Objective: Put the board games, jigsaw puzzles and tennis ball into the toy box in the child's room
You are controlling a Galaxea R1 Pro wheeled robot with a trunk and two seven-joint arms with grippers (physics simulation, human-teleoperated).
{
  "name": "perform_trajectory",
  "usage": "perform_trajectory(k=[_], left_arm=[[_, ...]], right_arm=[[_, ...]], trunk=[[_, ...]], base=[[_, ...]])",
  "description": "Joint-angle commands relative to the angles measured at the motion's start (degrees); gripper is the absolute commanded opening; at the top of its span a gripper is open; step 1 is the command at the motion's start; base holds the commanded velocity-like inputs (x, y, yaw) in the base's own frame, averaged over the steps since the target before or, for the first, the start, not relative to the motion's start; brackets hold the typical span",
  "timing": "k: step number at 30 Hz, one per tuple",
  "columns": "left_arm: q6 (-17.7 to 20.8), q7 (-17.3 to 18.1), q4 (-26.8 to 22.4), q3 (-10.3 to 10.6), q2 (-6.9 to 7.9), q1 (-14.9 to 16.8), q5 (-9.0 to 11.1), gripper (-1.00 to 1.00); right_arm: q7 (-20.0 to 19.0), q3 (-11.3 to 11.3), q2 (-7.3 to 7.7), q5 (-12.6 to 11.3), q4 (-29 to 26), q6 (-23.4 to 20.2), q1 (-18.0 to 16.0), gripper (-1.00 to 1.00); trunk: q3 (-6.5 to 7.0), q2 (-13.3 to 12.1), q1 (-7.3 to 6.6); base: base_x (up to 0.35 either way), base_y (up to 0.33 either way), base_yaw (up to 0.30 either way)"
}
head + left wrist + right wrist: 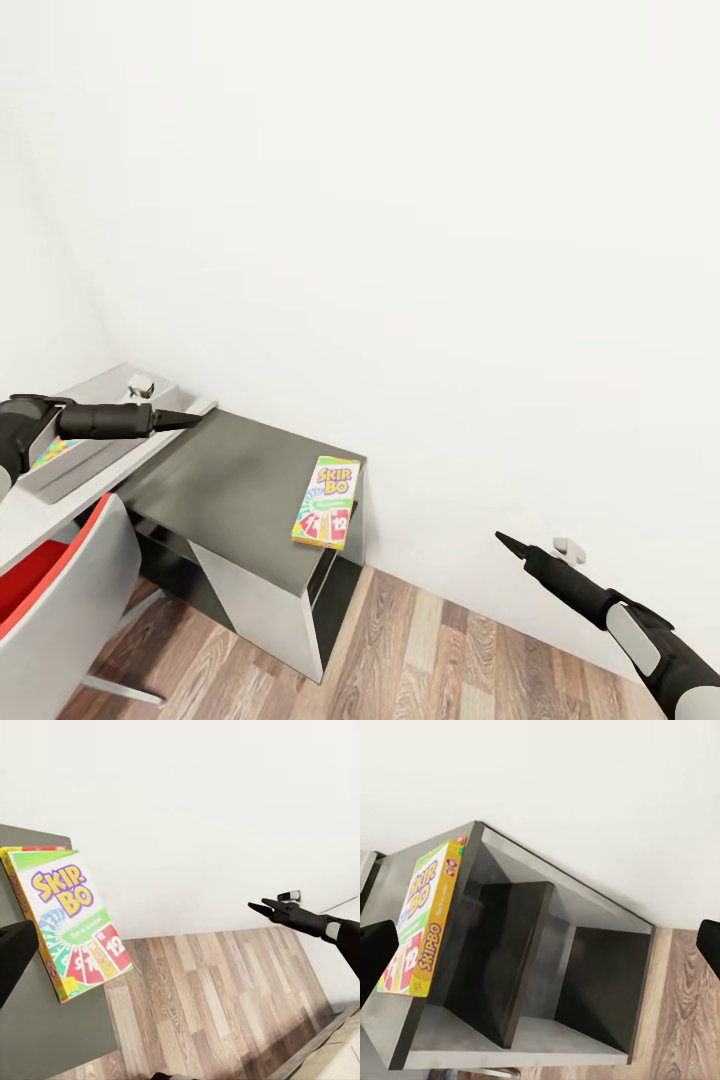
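A yellow-green and red board game lies flat on the lower dark grey side unit of the table, close to its right edge. It also shows in the left wrist view and the right wrist view. The light grey toy box stands on the pale desk top at the left, with a multicoloured jigsaw puzzle showing inside it. My left gripper hovers between the toy box and the side unit, open and empty. My right gripper hangs open over the floor, right of the unit.
A red and white chair stands at the lower left against the desk. The side unit has open shelves below its top. A white wall runs behind everything. Wood floor spreads right of the unit.
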State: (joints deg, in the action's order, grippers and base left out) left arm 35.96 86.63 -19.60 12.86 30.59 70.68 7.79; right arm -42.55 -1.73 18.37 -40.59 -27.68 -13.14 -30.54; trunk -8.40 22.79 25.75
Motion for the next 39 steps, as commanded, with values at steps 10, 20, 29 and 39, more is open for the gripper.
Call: perform_trajectory(k=[10, 20, 29, 39], left_arm=[[0.6, 0.12, 0.0, 0.47, 0.08, 0.07, 0.47, 1.0], [0.6, 0.12, 0.02, 0.47, 0.08, 0.07, 0.47, 1.0], [0.53, 0.03, 0.07, 0.5, 0.03, -0.04, 0.54, 1.0], [0.52, 0.11, 0.08, 0.42, 0.07, -0.36, 0.61, 1.0]], right_arm=[[-0.08, -0.2, 0.0, -0.46, 0.0, -0.57, -0.04, 1.0], [0.02, -0.13, -0.07, -0.46, 0.0, -0.57, -0.04, 1.0], [0.53, -0.04, -0.09, -0.46, 0.0, -0.57, -0.04, 1.0], [5.02, 0.37, -1.53, -0.36, 0.4, -2.62, -0.46, 1.0]], trunk=[[-0.12, 0.12, 0.04], [-0.12, 0.12, 0.04], [-0.12, 0.12, 0.04], [-0.12, 0.12, 0.04]], base=[[0.0, 0.0, 0.0], [0.026, 0.107, 0.0], [0.151, 0.067, 0.0], [0.038, 0.016, 0.0]])
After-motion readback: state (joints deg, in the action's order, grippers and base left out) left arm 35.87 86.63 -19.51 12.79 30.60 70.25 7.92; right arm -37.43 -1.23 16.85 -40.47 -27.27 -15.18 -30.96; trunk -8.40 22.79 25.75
